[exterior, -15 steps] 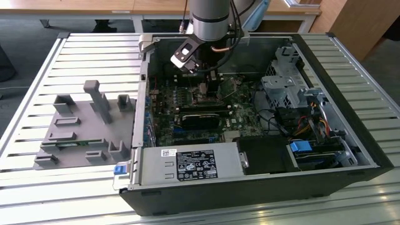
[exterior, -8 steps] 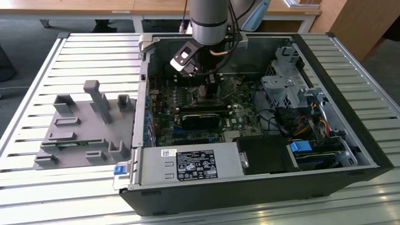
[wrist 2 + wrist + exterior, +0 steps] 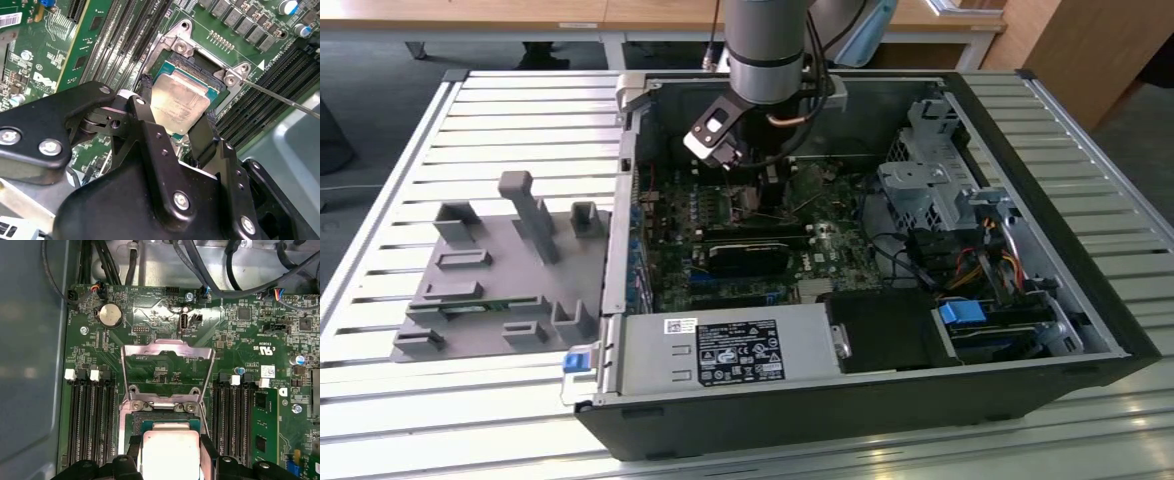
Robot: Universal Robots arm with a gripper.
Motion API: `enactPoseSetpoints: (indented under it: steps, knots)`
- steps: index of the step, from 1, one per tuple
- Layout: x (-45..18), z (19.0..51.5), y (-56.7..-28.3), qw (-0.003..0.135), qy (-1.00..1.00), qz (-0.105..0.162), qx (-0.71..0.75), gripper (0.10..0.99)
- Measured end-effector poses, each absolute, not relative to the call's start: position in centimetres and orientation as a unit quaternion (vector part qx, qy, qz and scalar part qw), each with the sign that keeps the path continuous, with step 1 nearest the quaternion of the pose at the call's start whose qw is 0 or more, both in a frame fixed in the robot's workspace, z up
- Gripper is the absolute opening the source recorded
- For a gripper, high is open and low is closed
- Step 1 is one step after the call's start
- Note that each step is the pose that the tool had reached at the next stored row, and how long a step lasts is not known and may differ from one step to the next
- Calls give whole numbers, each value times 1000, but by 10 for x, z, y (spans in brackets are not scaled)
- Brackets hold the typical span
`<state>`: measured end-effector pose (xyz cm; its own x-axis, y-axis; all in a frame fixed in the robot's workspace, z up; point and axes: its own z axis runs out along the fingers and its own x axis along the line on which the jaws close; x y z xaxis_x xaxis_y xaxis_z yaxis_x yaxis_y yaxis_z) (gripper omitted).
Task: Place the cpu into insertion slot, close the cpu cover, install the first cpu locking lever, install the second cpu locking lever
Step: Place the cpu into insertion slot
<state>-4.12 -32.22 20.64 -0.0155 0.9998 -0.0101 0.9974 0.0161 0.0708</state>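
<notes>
The pincer (image 3: 177, 103) grips the cpu (image 3: 176, 97) over the open insertion slot (image 3: 198, 62).

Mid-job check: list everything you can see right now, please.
cpu: one, silvery-beige, between the fingers over the slot
slot: one, black, in the green board
cover: one, silvery, swung open beside the slot
coin battery: one, silver, on the board
computer case: one, black, on the slatted table
holder plate: one, grey, exterior view's left of the case
power supply: one, silver, inside the case
gripper: one, black, fingers closed on the cpu
</notes>
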Motion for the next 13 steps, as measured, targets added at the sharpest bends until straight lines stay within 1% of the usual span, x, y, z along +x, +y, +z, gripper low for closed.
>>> enactPoseSetpoints:
  steps: [13]
  knots:
    - [-41, 198, -319, 29, 711, 21, 702, 541]
